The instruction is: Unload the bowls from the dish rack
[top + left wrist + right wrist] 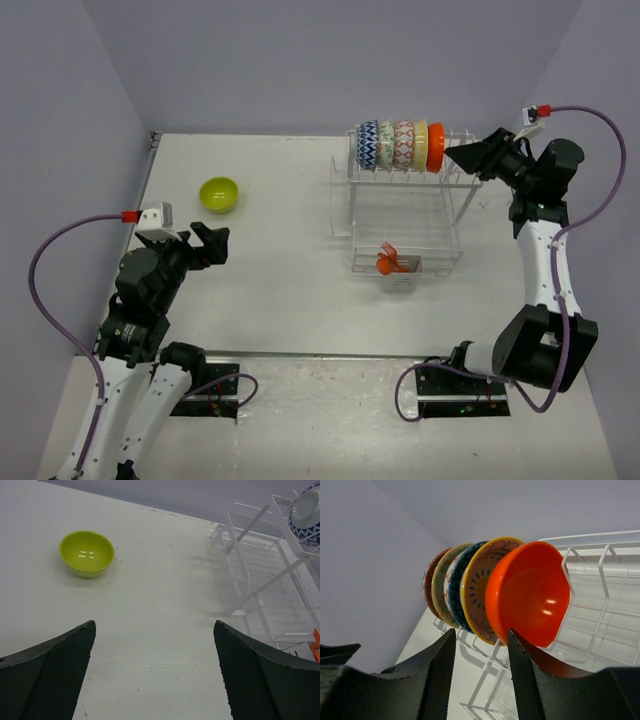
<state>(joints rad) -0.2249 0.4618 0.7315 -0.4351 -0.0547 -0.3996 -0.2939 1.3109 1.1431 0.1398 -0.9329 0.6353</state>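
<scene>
The white wire dish rack point(405, 215) stands at the back right. Several bowls stand on edge in its top row: blue-white zigzag point(368, 145), green-white point(386, 145), red-pink point(403, 145), pale yellow point(420, 146) and orange point(436, 147). My right gripper point(455, 157) is open, right beside the orange bowl point(530, 592). In the right wrist view the gripper point(481, 632) has its jaws apart, and the bowl's lower rim is just above the right fingertip. The lime-green bowl point(219, 194) sits upright on the table at the left. My left gripper point(213, 243) is open and empty, short of that bowl point(86, 553).
A small white caddy point(400, 275) at the rack's front holds orange utensils point(390, 262). The rack's lower tier point(280, 605) shows at the right of the left wrist view. Walls close the table at the back and on both sides.
</scene>
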